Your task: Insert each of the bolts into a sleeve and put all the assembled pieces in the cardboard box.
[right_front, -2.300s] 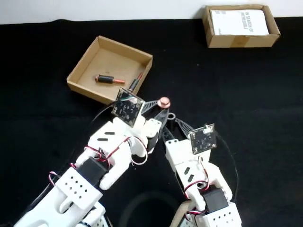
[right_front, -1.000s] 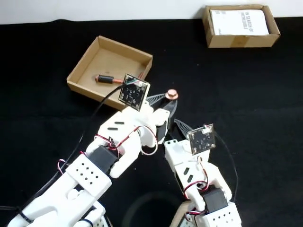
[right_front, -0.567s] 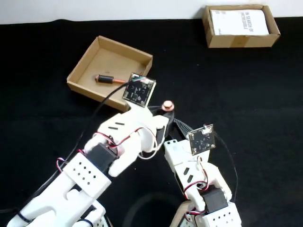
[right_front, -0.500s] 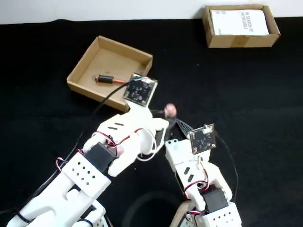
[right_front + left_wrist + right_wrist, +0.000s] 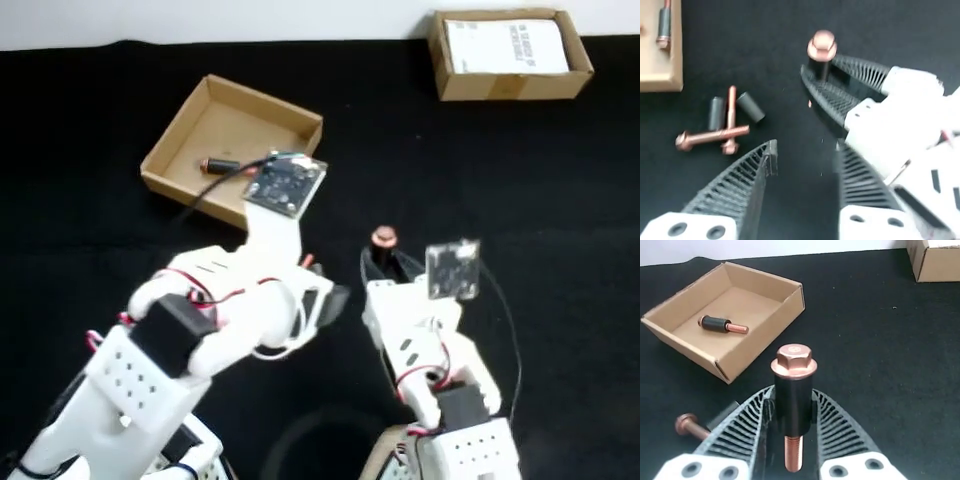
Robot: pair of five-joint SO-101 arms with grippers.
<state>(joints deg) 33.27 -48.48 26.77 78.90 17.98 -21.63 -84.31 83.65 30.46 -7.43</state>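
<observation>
High view gave us the black table (image 5: pixel 520 200) first, and across it the biggest change: the left arm (image 5: pixel 215 315), which a moment earlier had leaned in so that both grippers crowded round one copper head, had drawn back toward its own side, while the right arm (image 5: pixel 430 350) had carried that head a little to the right. The cardboard box (image 5: pixel 240 120) lay where it had, two finished pieces (image 5: pixel 215 165) on its floor. The left gripper (image 5: pixel 805 150) hung released, nothing between its spread fingers (image 5: pixel 747 180). The right gripper (image 5: pixel 792 395) was clenched on the assembled piece (image 5: pixel 793 410), bolt upright through its dark sleeve, near the box but outside it. We judged the joining done and this piece ready for the box. Just beside the box's corner two loose bolts (image 5: pixel 715 136) lay crossed, with two bare sleeves (image 5: pixel 751 106) next to them, so two assemblies were left
</observation>
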